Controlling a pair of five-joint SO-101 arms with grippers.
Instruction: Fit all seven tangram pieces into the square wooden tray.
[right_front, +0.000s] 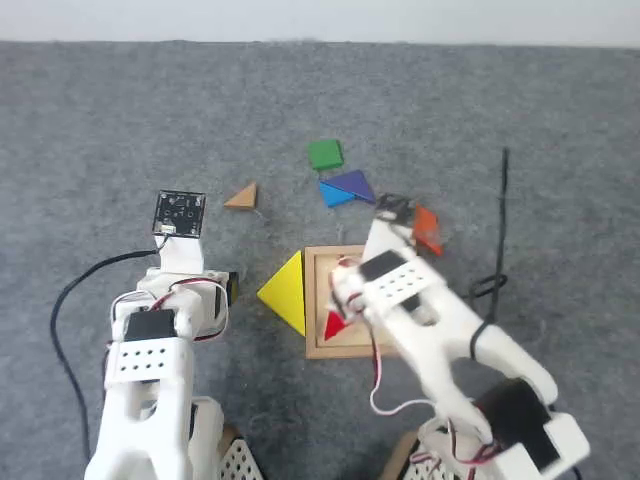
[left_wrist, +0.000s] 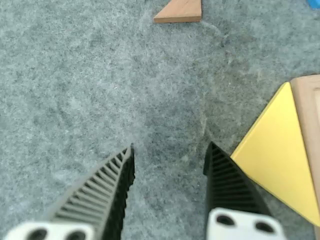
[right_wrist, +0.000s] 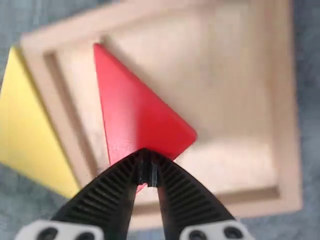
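Note:
The square wooden tray (right_front: 320, 262) lies mid-table. My right gripper (right_wrist: 147, 169) is over it, shut on a corner of the red triangle (right_wrist: 135, 115), which lies tilted inside the tray (right_wrist: 280, 100) toward the side nearest the yellow triangle (right_wrist: 25, 135). In the high view the red triangle (right_front: 334, 323) shows by the tray's near left corner, under my right gripper (right_front: 342, 300). My left gripper (left_wrist: 171, 150) is open over bare carpet, just left of the yellow triangle (left_wrist: 280, 145), which rests against the tray's left edge (left_wrist: 309, 107). A tan triangle (left_wrist: 180, 12) lies farther off.
Beyond the tray lie a green square (right_front: 325, 154), a blue triangle (right_front: 334, 193), a purple triangle (right_front: 354, 183) and an orange piece (right_front: 427, 228). The tan triangle (right_front: 241, 196) lies at the back left. A black cable (right_front: 502, 230) runs along the right.

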